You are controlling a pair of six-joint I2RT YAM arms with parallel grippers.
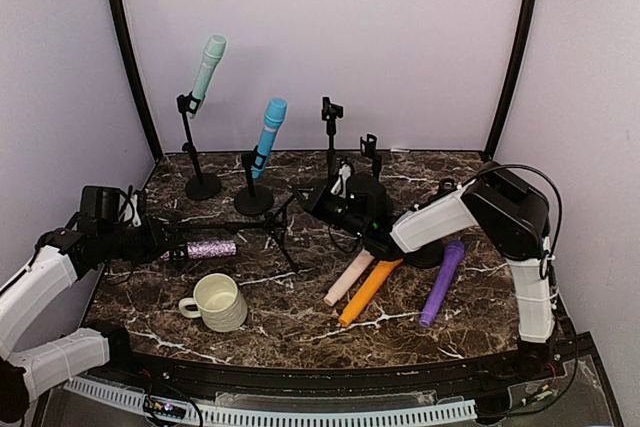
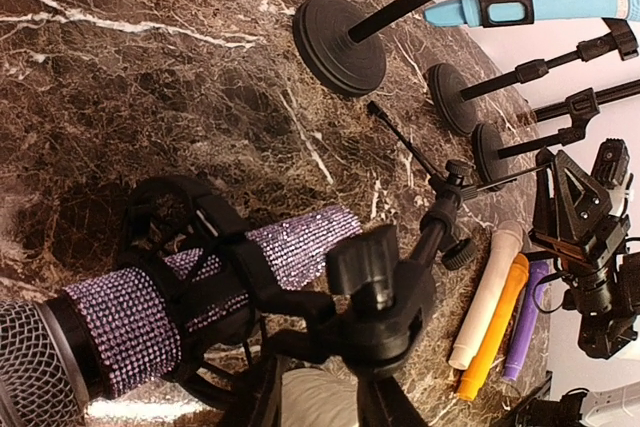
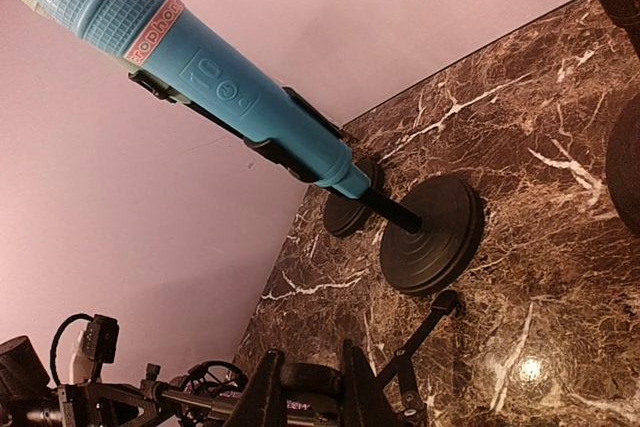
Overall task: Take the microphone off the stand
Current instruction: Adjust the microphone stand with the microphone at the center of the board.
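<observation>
A glittery purple microphone sits in a black shock mount on a small tripod stand that is held sideways in the air above the table's left-middle. In the left wrist view the microphone fills the lower left, its mesh head at the corner. The stand's knob joint is just right of it. My left gripper is at the mount end. Its fingers stand apart on either side of the mount's bracket, the gripper open. My right gripper is shut on the stand's tripod end.
A teal microphone and a blue microphone stand on round-base stands at the back. Two bare stands are right of them. A cream mug sits at the front left. Cream, orange and purple microphones lie loose at the right.
</observation>
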